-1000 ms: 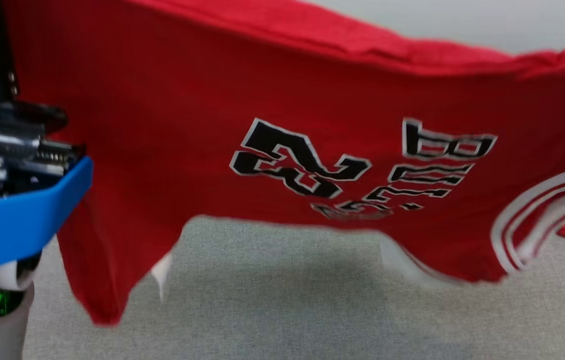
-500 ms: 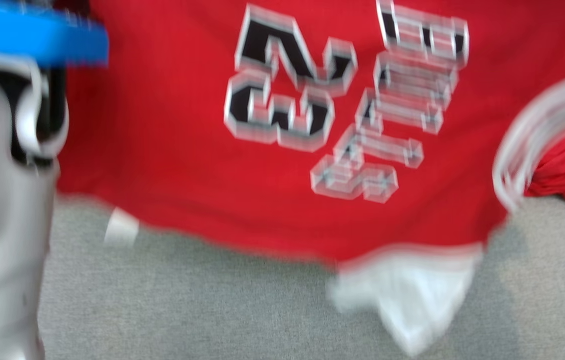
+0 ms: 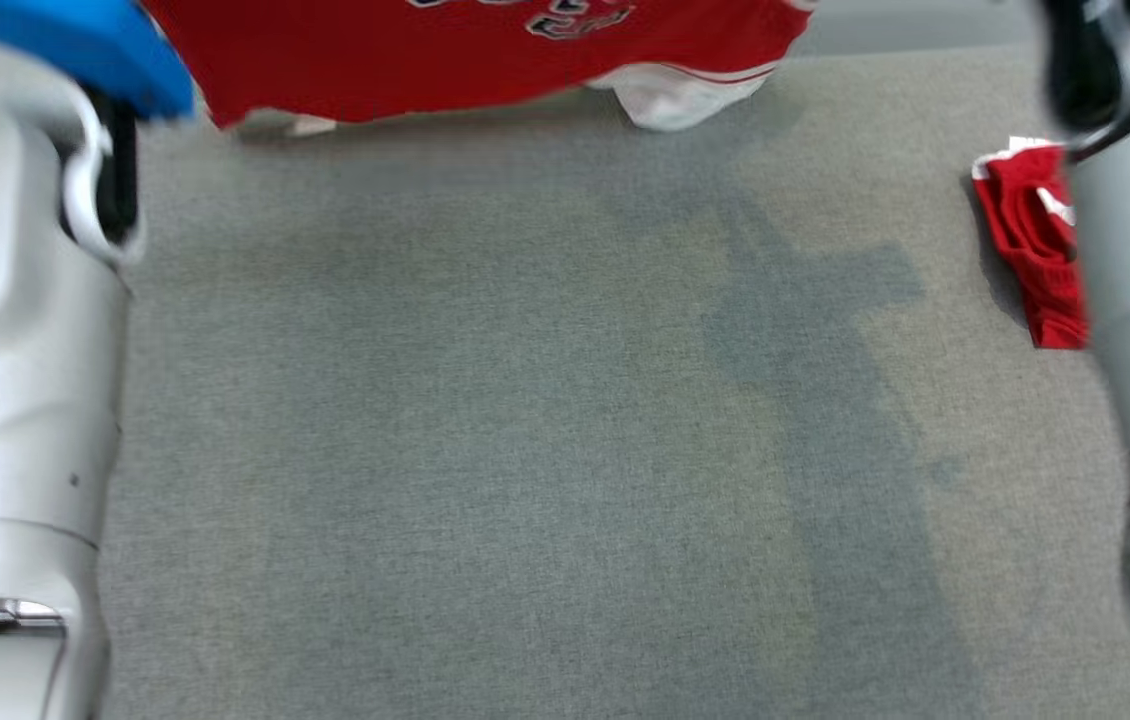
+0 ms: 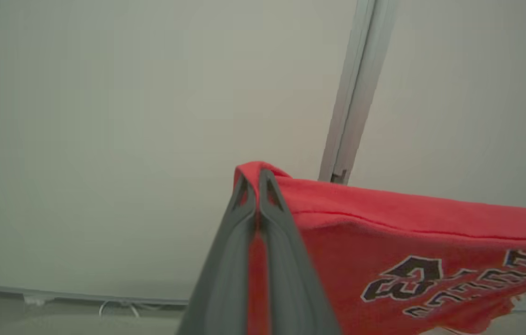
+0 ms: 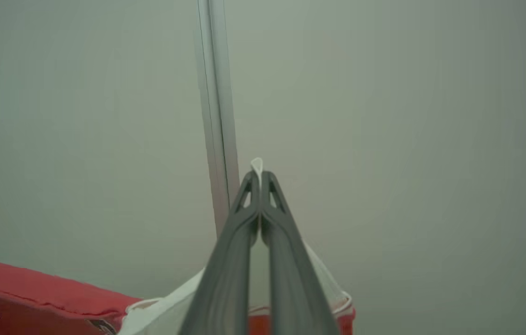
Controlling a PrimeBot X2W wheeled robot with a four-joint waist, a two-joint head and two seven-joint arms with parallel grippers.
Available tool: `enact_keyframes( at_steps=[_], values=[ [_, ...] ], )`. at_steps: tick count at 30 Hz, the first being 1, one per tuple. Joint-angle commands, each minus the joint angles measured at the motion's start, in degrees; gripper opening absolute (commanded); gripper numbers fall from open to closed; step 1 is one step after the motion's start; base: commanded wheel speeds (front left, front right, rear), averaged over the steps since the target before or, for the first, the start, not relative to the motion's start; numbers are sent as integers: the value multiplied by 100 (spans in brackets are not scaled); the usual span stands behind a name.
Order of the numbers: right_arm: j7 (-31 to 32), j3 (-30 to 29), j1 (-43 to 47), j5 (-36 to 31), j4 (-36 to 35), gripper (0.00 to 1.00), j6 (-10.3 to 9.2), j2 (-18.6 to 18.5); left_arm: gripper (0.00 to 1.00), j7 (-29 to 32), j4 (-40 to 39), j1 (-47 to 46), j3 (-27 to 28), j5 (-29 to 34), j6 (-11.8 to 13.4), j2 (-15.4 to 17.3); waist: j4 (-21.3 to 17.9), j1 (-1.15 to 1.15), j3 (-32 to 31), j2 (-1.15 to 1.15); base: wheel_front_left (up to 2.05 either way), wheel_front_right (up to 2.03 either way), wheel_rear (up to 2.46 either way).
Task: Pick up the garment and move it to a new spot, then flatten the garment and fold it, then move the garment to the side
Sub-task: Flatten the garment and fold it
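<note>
Surface point(image 3: 525, 450) of grey fabric sits below, pale wall point(image 5: 384, 116) behind; both jaws clamp the red garment point(image 4: 407, 223).

Grey surface point(image 3: 525, 450) is viewed steeply downward from the head. Wrist views are aimed along the fingers point(image 4: 228, 270) at a pale wall point(image 4: 104, 116). The red garment point(image 3: 485, 60) is shared by all three.

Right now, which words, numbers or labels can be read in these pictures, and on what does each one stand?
"3": black, white-edged figure on the red garment, left wrist view; the figure before it is creased, unreadable.
Lettering beside it: blurred and cut off, unreadable.
Print at the head view's top edge: cut off, unreadable.
Small red cloth: no text seen.
</note>
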Motion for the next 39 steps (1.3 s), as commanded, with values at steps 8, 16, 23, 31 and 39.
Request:
enact_keyframes(
  at_steps=[8,16,23,31,39],
  values=[
    [-297,631,1027,482,1473,0,2,362,0,-274,1615,785,213,-451,-201,-415,-32,-1,304,-1,0,0,0],
    [-388,588,2608,1059,662,0,2,146,0,-517,1622,1717,327,-568,-339,-501,97,-1,219,-1,0,0,0],
    [-387,-378,4979,917,-1622,0,1,99,0,-519,-200,3279,843,-274,-142,-415,199,-1,-172,-1,0,0,0],
    [-178,-1139,7307,403,-3836,0,0,432,0,-337,-2263,5236,877,45,213,-405,133,-1,-650,-1,0,0,0],
    [794,-1647,8745,93,-5602,0,1,688,0,1100,-5447,7247,833,207,1084,-304,96,-1,-911,-1,0,0,0]
  ],
)
